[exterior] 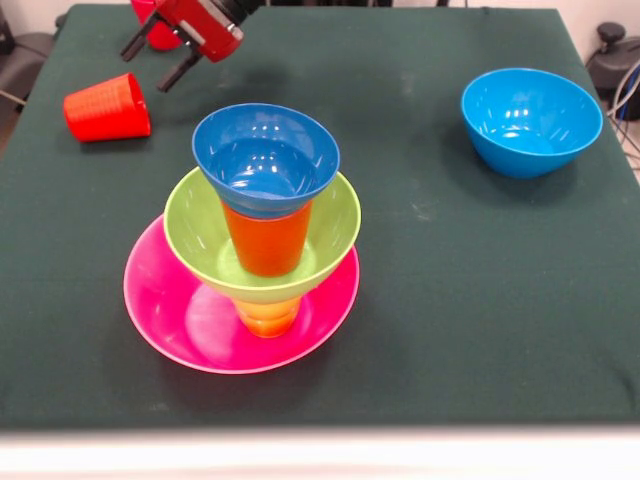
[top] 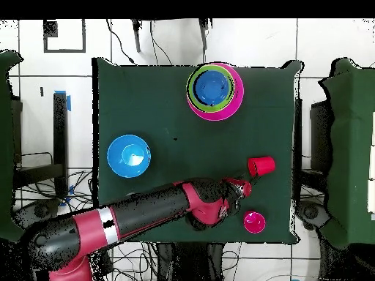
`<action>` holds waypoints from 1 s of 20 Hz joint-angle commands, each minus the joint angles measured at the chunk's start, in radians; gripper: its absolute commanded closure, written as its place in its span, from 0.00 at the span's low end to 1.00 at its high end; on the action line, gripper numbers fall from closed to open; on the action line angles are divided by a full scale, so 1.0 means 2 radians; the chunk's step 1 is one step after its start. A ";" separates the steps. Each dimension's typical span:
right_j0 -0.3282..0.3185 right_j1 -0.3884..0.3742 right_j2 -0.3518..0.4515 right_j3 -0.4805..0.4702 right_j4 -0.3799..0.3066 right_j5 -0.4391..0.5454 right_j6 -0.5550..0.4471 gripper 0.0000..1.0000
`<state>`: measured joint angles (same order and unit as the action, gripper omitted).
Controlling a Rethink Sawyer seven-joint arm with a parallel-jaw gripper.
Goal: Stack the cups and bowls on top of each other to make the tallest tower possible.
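Note:
The tower stands at the table's front left. Its base is a wide pink bowl [exterior: 170,315], then a yellow cup [exterior: 268,316], a lime green bowl [exterior: 195,222], an orange cup [exterior: 266,242] and a dark blue bowl [exterior: 266,158] on top. From overhead the tower [top: 212,88] shows as nested rings. A red cup [exterior: 106,108] [top: 261,166] lies on its side at the far left. My gripper [exterior: 156,60] [top: 244,186] hangs open and empty just beyond that cup, apart from it. A light blue bowl [exterior: 530,120] [top: 129,156] sits upright at the right.
A small red-pink bowl [exterior: 145,12] [top: 254,221] sits behind the gripper near the table's far edge, partly hidden in the front view. In the overhead view my arm [top: 146,212] crosses the lower left of the green cloth.

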<state>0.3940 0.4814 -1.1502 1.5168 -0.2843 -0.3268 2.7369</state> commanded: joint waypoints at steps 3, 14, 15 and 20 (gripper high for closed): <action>-0.003 0.068 -0.012 -0.068 0.072 -0.049 -0.038 0.00; -0.045 0.139 -0.084 -0.081 0.192 -0.156 -0.080 0.00; -0.050 0.140 -0.086 -0.084 0.196 -0.167 -0.084 0.00; -0.067 0.145 -0.093 -0.089 0.211 -0.208 -0.087 1.00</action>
<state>0.2994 0.7099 -1.3820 1.5058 0.0470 -0.6180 2.7369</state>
